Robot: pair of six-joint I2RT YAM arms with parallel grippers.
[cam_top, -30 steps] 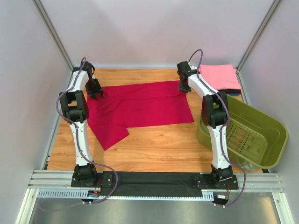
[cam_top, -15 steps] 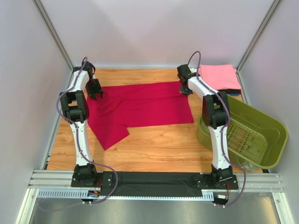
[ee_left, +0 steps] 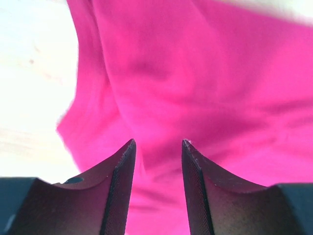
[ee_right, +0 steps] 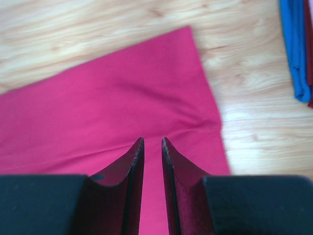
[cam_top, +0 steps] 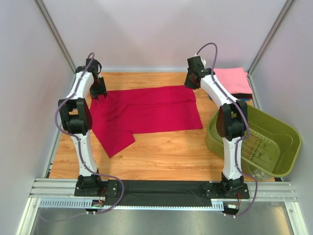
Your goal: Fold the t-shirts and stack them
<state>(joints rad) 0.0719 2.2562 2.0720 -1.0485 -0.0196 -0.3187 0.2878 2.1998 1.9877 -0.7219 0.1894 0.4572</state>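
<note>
Red shirt lies flat on surface, long axis left to right. Left gripper half open, empty, over far-left corner. Right gripper slightly open, empty, over far-right corner. Folded stack just beyond right gripper.

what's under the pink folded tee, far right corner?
Under the pink folded t-shirt, only edges show: a blue folded cloth layer and a dark layer. Their count and the rest are covered.
</note>
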